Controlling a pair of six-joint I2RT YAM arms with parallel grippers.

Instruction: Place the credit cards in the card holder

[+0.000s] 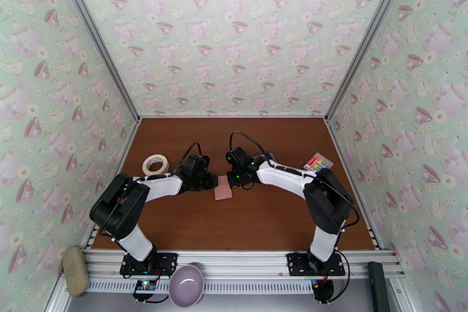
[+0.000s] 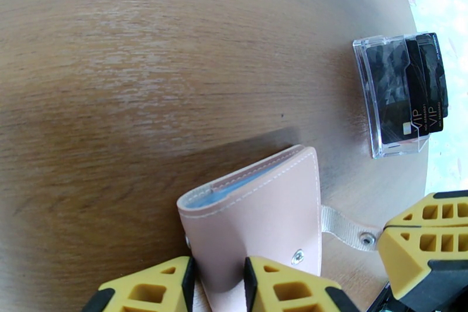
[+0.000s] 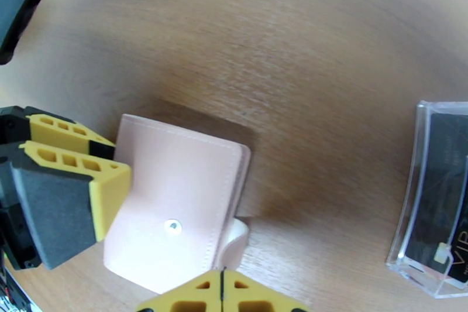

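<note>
Pink leather-look holder sits at the middle of the brown table, between the two claws. It is folded, with pale stitching along its edges, a small silver snap stud on its face and a sliver of blue lining showing at its slightly gaping edge. A pale woven tab with a second stud sticks out from its side at 3 o'clock in the left wrist view.

Left claw grips the holder's near end, one yellow finger on each face. Right claw has its fingers pressed tight together on the end of the tab.

At 2 o'clock from the holder in the left wrist view, a clear plastic case lies on the wood, apart from the holder. It holds a stack of black cards fanned slightly; gold "VIP" reads on two of them, beside a gold chip. The smaller print is too fine to read.

In the top view a white tape roll lies at 10 o'clock from the holder, and a rainbow-striped rectangle lies at 2 o'clock, near the right wall. A lilac bowl sits at 6 o'clock, on the rail between the arm bases.
</note>
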